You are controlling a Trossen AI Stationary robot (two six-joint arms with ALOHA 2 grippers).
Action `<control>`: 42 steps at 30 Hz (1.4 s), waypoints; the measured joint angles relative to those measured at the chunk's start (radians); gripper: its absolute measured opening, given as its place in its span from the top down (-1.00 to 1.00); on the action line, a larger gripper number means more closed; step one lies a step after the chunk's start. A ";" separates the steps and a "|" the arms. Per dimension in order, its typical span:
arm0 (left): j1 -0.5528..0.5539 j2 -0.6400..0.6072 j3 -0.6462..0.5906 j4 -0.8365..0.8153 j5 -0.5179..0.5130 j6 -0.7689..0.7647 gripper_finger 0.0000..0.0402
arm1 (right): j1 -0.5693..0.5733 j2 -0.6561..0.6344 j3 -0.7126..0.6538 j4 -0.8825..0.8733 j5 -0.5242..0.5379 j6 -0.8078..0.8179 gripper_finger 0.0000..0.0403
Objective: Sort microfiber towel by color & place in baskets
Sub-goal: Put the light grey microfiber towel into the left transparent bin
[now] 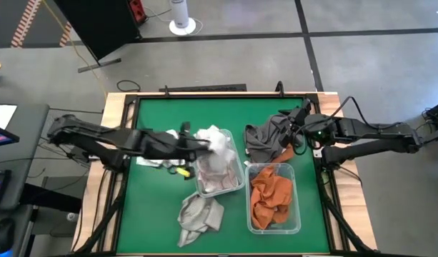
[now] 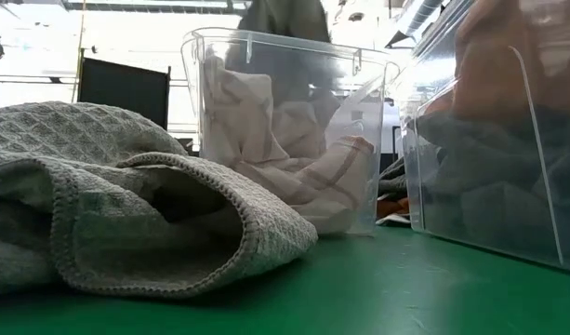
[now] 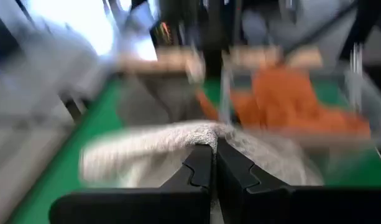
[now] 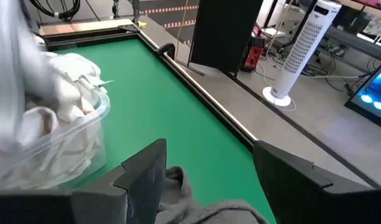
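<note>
2 baskets (image 1: 220,187), left gripper (image 3: 213,148) clamping white towel (image 1: 213,138), right gripper (image 4: 209,163) wide.

Left end effector (image 1: 210,143) holds white towel (image 1: 217,140) over left basket (image 1: 236,182); orange towels (image 1: 270,200) fill right basket (image 1: 296,214).

The worktop (image 1: 154,207) is covered in plain bright green, framed by a pale wood edge (image 1: 111,107). Both baskets are clear and colourless: the left basket (image 1: 236,182) holds white towels (image 1: 217,168), which in the low view seem to carry faint reddish stripes, while the right basket (image 1: 296,214) holds orange towels (image 1: 270,200). A light grey towel (image 1: 199,214) with a waffle weave lies on the green, and a darker grey towel (image 1: 265,139) lies near the far side. Both arms are black, and so is the left claw (image 3: 214,165), which pinches a white towel (image 3: 153,146).
</note>
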 joint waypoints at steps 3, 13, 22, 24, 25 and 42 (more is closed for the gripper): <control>0.033 0.082 0.000 -0.122 0.047 -0.121 1.00 | 0.000 0.000 0.000 -0.011 0.000 0.012 -0.34; 0.112 0.372 0.058 -0.148 0.122 -0.148 1.00 | 0.001 0.051 0.000 -0.009 -0.001 0.022 -0.34; 0.133 0.515 0.130 -0.347 0.121 -0.255 0.83 | 0.007 0.100 0.000 0.009 -0.002 0.021 -0.34; 0.133 0.522 0.130 -0.375 0.121 -0.271 0.74 | 0.015 0.099 0.000 0.010 -0.002 0.022 -0.34; 0.133 0.523 0.131 -0.385 0.121 -0.276 0.69 | 0.020 0.098 0.000 0.010 -0.002 0.022 -0.34; 0.083 0.509 0.496 -0.643 0.023 -0.042 0.07 | 0.053 0.091 0.000 0.017 -0.003 0.021 -0.34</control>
